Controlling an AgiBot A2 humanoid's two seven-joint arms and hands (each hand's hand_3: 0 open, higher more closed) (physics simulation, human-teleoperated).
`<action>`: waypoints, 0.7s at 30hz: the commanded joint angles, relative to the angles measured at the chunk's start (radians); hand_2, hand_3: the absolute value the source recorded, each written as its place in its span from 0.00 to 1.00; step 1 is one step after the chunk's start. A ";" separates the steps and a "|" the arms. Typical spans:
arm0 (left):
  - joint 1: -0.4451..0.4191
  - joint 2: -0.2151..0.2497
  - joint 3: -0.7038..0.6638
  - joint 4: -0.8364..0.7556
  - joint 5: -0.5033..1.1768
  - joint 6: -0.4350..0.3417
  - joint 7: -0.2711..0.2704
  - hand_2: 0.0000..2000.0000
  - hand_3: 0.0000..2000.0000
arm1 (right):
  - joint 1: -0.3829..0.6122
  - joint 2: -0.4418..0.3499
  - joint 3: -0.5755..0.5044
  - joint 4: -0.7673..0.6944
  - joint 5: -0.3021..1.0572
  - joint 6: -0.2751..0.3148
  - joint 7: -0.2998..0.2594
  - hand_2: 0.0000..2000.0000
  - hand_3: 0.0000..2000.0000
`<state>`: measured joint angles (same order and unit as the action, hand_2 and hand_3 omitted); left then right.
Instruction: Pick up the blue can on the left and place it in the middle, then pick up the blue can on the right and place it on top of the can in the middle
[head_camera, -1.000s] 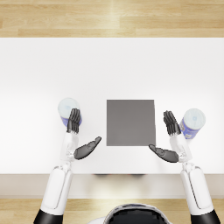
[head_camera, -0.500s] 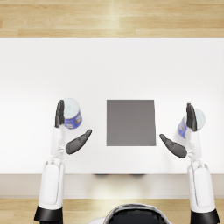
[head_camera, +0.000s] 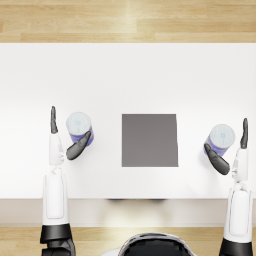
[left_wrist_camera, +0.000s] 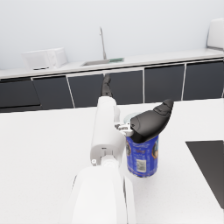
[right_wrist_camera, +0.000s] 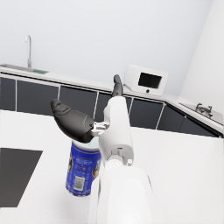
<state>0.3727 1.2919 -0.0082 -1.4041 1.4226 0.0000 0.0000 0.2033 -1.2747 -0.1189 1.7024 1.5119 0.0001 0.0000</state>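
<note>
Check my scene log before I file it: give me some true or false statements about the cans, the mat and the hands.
1. The left can stands on the dark mat. False: it stands on the white table, apart from the mat.
2. Both cans are upright. True.
3. The right can is stacked on the left can. False: it stands alone, on the mat's other side.
4. The left hand flanks its can, fingers apart. True.
5. The right hand has lifted its can. False: the can stands on the table.

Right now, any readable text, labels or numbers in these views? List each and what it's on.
None can be read.
Left blue can: printed label with a white barcode-like patch, lettering too blurred.
Right blue can: printed label with a pale patch low down, also too blurred.
Microwave: no legible marking.
Grey mat: plain.
</note>
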 joint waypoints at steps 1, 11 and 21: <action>0.038 0.007 0.015 0.108 0.000 0.000 0.000 0.00 0.00 | 0.016 -0.001 0.002 -0.106 0.001 0.000 0.000 0.00 0.00; 0.084 0.037 0.067 0.306 0.001 0.000 0.000 0.00 0.00 | 0.067 -0.020 0.043 -0.334 0.002 0.000 0.000 0.00 0.00; 0.148 0.068 0.072 0.485 0.001 0.000 0.000 0.00 0.00 | 0.118 -0.038 0.052 -0.541 0.002 -0.005 0.000 0.00 0.00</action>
<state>0.4825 1.3559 0.0666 -0.9663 1.4240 0.0000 0.0000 0.2984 -1.3134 -0.0659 1.2049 1.5140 -0.0032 0.0002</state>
